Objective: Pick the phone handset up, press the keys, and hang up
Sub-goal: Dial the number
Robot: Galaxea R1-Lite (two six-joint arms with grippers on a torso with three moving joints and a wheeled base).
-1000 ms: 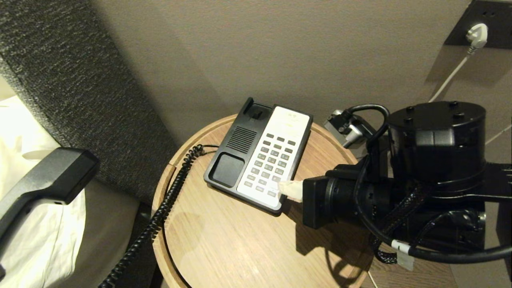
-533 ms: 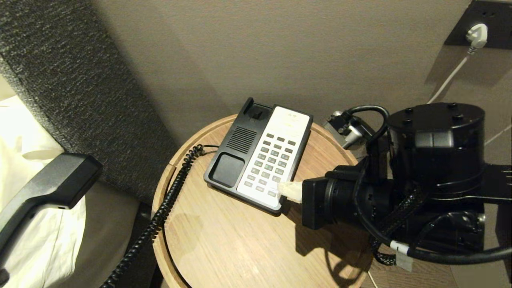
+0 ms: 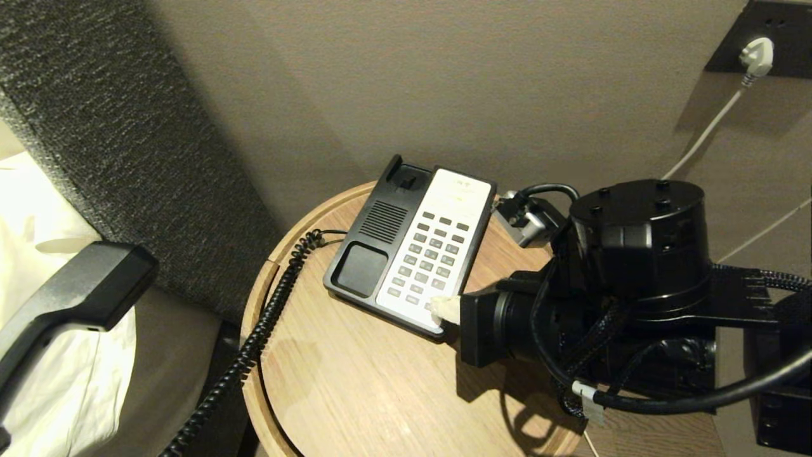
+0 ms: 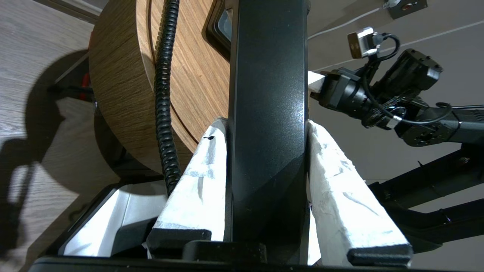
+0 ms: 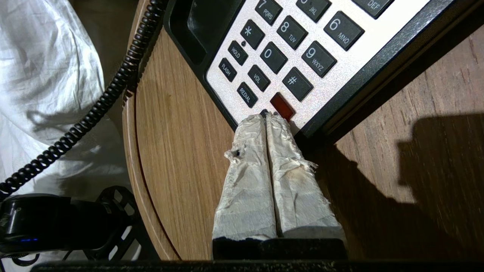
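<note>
The black phone handset [image 3: 70, 298] hangs off the table to the left, over the bedding. My left gripper [image 4: 266, 124] is shut on its shaft [image 4: 266, 75], one white-wrapped finger [image 4: 200, 177] on each side. Its black coiled cord [image 3: 266, 324] runs back to the phone base [image 3: 374, 222] on the round wooden table [image 3: 355, 381]. The base's cradle is empty. My right gripper [image 3: 439, 309] is shut, its wrapped tips [image 5: 266, 116] pressed together on the keypad's nearest row, beside the red key [image 5: 282, 106] and below the # key [image 5: 297, 84].
A dark upholstered headboard [image 3: 127, 127] and white bedding [image 3: 38, 254] lie left of the table. A white plug [image 3: 758, 56] sits in a wall socket at the back right, its cable running down. The right arm's bulky wrist [image 3: 634, 254] overhangs the table's right side.
My right arm has lowered a little, keeping its shut tips at the keypad's near corner. The handset in my left gripper has barely shifted.
</note>
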